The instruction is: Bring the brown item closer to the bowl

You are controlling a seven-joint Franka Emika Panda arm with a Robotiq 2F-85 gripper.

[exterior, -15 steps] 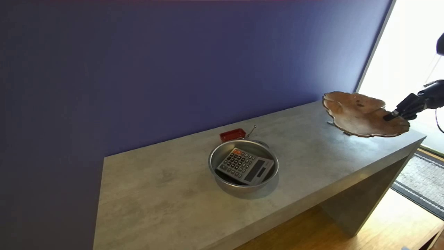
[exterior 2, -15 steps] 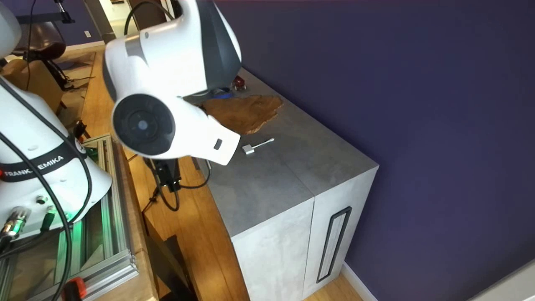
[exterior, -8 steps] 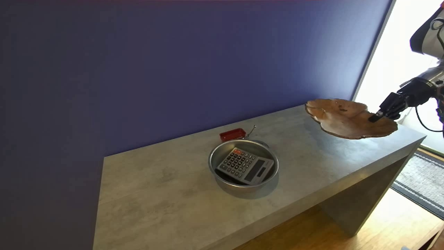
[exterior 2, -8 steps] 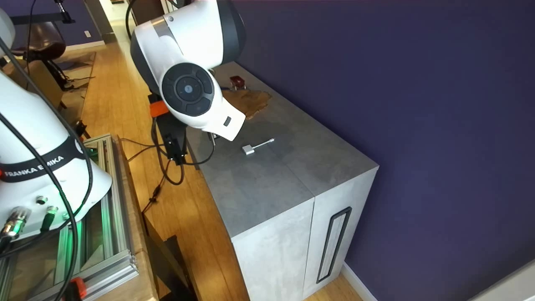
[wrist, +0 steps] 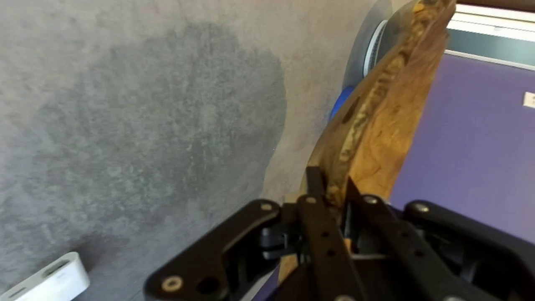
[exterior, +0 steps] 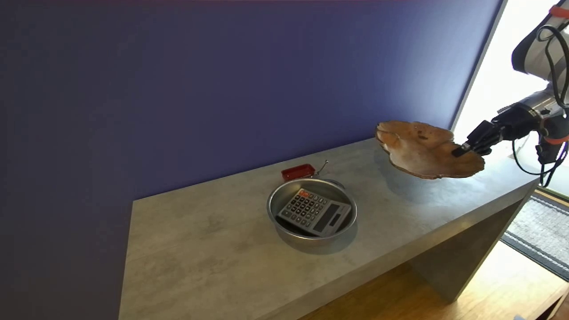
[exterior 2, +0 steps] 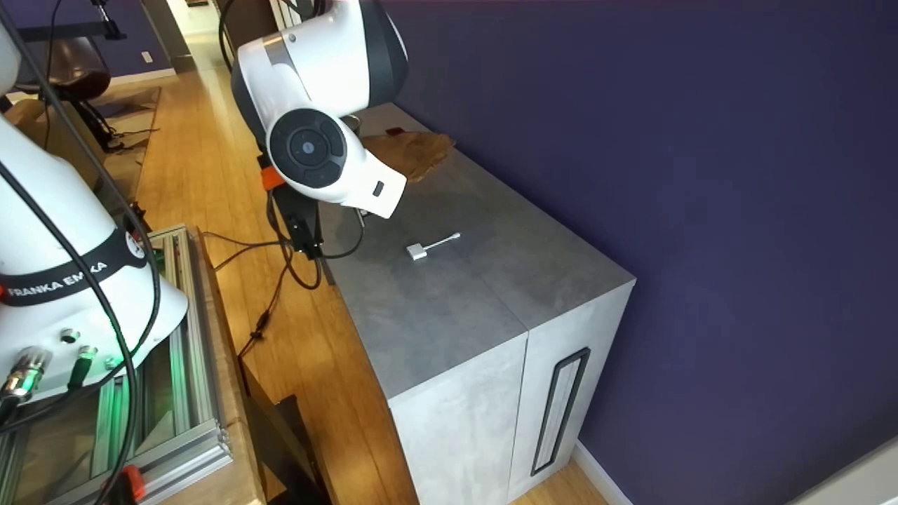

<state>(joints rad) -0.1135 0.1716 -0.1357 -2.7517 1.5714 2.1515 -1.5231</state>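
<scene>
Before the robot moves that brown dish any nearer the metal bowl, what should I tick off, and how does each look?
1. Gripper shut on the brown dish: ok, clamped on its rim in the wrist view.
2. Dish lifted: ok, it appears to hang above the tabletop.
3. Dish apart from the metal bowl: ok, tabletop shows between them in an exterior view.
4. Bowl upright: ok, with a calculator inside.
5. Space around the bowl free: not ok, a red tray lies close behind it in an exterior view.
6. Grip firm enough: cannot tell; the pictures show no force.
</scene>
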